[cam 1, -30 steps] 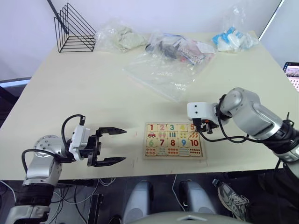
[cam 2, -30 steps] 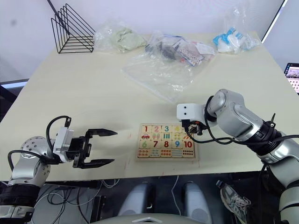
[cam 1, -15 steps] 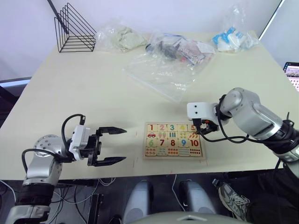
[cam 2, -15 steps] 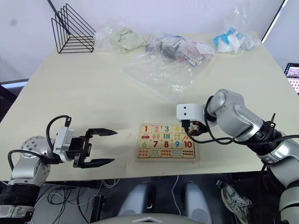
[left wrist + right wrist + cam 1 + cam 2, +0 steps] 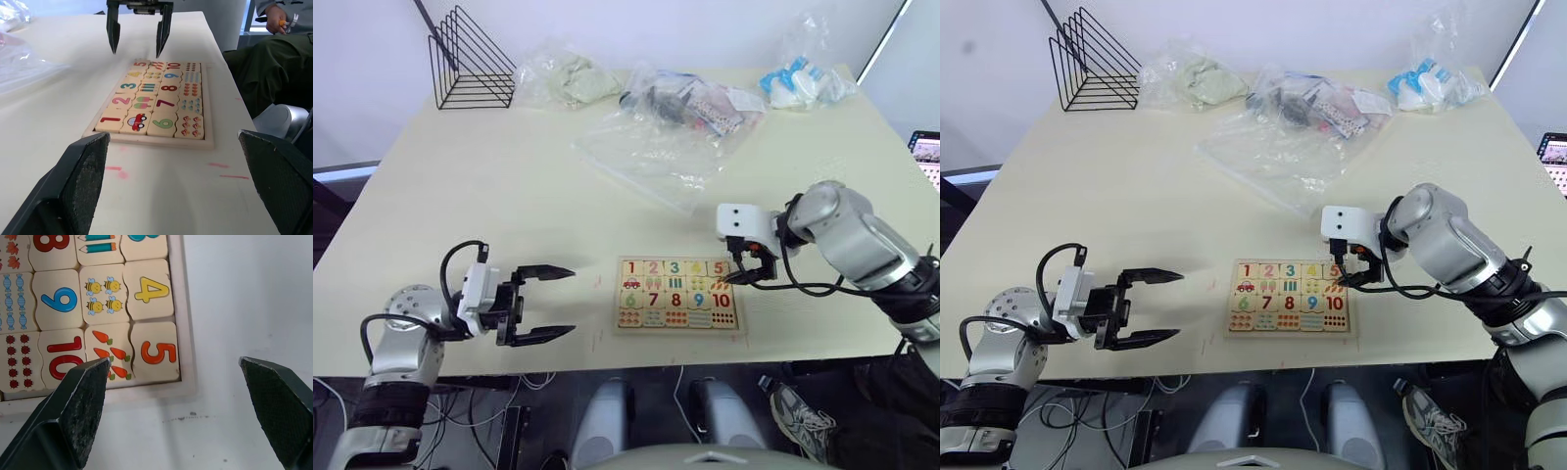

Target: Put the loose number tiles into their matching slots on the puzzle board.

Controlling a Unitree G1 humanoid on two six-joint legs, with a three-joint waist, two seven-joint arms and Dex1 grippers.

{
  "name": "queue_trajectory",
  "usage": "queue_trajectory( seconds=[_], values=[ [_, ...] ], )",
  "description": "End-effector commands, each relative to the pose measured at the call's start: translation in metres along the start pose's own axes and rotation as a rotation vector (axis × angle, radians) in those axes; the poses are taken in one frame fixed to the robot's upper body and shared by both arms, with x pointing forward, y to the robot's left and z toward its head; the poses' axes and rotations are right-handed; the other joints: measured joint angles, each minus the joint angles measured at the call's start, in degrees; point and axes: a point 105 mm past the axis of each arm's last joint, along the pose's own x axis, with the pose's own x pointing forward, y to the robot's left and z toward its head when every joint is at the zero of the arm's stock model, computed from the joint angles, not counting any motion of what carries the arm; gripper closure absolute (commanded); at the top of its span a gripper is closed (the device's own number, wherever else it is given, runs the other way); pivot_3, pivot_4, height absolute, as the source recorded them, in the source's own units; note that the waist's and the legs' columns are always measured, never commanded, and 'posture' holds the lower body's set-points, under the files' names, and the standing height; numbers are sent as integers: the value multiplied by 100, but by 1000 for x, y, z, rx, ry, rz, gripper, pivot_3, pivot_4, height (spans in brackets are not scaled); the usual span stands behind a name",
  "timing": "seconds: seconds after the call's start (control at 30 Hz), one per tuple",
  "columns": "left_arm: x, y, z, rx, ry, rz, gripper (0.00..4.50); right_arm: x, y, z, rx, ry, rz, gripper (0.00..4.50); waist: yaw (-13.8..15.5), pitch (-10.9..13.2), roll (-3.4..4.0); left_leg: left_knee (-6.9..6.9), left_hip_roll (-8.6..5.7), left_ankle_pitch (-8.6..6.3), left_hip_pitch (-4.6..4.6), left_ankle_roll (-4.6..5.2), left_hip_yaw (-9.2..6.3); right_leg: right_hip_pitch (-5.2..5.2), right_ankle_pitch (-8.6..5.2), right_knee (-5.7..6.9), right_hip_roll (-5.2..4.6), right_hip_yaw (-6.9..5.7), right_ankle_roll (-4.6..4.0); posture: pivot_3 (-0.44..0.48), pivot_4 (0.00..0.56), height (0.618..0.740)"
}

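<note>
Jaws of the left gripper (image 5: pixel 550 304) stood apart and empty over the table (image 5: pixel 509 196), left of the puzzle board (image 5: pixel 677 295); every number tile, including the 5 (image 5: pixel 158 352), sat in its slot. Right gripper (image 5: pixel 751 275) hovered, jaws apart, by that corner. Tiles looked light, stiff, best pinched by edges.

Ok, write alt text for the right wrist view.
The right gripper, fingers open and empty, hovers over the corner of the puzzle board where the 5 tile sits seated in its slot, beside the 4 tile and a carrot picture tile.
</note>
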Motion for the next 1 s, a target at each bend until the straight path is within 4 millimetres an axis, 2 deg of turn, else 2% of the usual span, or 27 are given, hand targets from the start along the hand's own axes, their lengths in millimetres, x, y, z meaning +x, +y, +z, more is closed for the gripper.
queue_trajectory(
  seconds=[0.03,0.07,0.3,0.33,0.67,1.0],
  values=[
    [-3,-2,4,30,0,-23,0,-13,-7,3,30,-98,-62,591,2,0,0,0,0,0,0,0,0,0,0,0,0,0,0,0,150,740],
    [-3,-2,5,30,0,-24,0,-14,-8,2,43,-115,-73,862,-1,0,0,0,0,0,0,0,0,1,0,0,0,0,0,0,150,740],
    [4,4,11,36,-2,-29,0,-19,-7,5,75,-350,-111,4309,0,-2,-3,0,-1,0,2,0,-3,8,0,-1,3,-4,0,0,150,740],
    [5,4,12,37,-2,-31,0,-19,-5,3,68,-374,-112,4430,1,-2,-3,0,-1,0,2,0,-2,8,0,0,3,-4,0,0,150,740],
    [4,6,11,32,8,-31,0,-8,12,-10,99,-598,-104,4430,1,-2,-4,0,-1,0,5,0,-1,12,0,0,4,-3,0,0,150,740],
    [3,6,7,21,30,-17,0,17,17,-33,140,-604,-109,4430,2,-2,-4,1,-3,0,5,0,-1,13,0,0,4,-2,1,0,150,740]
  ],
)
